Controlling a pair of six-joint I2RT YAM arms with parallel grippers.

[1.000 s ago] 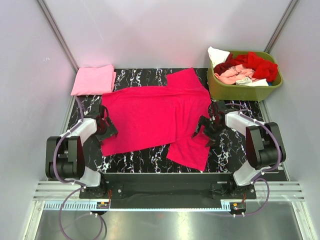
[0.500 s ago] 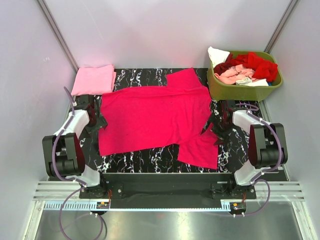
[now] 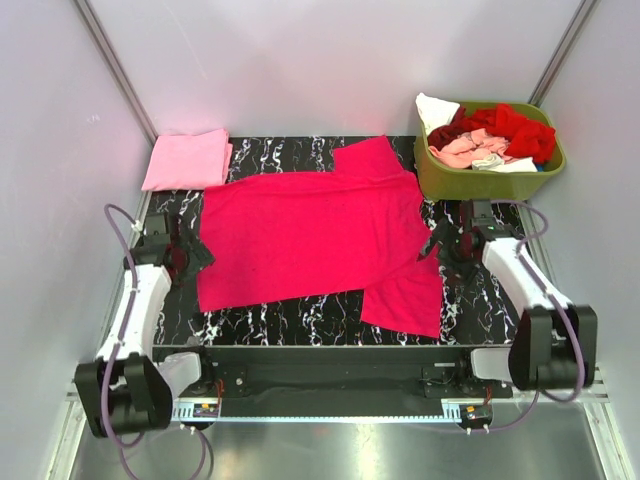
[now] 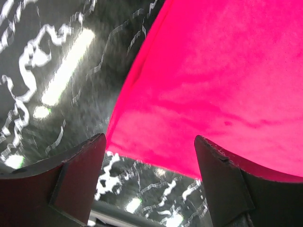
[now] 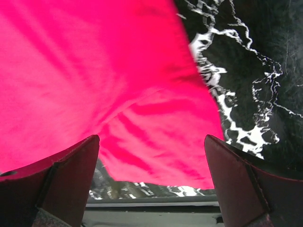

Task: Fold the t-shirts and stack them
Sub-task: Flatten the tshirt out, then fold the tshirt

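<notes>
Magenta t-shirt (image 3: 310, 235) lay spread flat on marbled table (image 3: 300, 315). Folded light pink t-shirt (image 3: 187, 158) sat far-left, green basket (image 3: 487, 182) of shirts far-right. The left gripper (image 4: 149, 156) and right gripper (image 5: 151, 161) gaped wide, empty, over opposite shirt edges.

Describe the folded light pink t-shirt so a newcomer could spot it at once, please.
Find the black, white-veined tabletop and go to its far left corner. There lies the light pink cloth t-shirt, folded into a neat rectangle. The bright magenta t-shirt beside it is spread flat instead.
</notes>
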